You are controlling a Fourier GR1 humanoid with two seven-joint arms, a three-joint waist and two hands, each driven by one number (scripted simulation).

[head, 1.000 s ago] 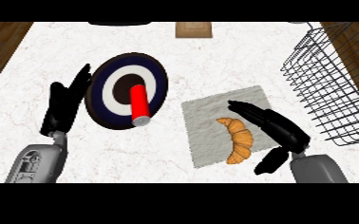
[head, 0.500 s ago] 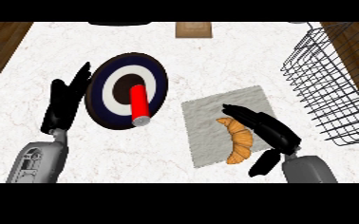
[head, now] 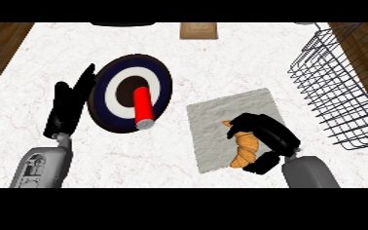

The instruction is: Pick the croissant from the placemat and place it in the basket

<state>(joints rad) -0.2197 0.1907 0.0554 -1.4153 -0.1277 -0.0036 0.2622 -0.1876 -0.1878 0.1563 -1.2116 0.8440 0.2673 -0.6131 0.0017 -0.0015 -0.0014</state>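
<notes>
Your right hand (head: 265,137) sits low at the right of the view, its black fingers and thumb curled over the croissant (head: 245,148), so it is gripping the pastry; you can see the orange body showing between the fingers and the thumb, with one tip poking out toward the upper left and the other end near the thumb below. The croissant lies on the grey placemat (head: 223,122), in the mat's right half, and whether it has lifted clear of the cloth you cannot tell from this view. The placemat lies flat on the white marbled counter (head: 215,63), turned slightly askew. To the right of the mat, apart from it, stands the wire basket (head: 332,87) at the counter's right edge. Left of the mat is a dark plate (head: 119,90) with white and dark rings, and a red cylinder (head: 143,108) with a grey end rests across it. Your left hand (head: 70,103) rests open at the far left, fingers straight and pointing up, just beside the plate's left rim.
</notes>
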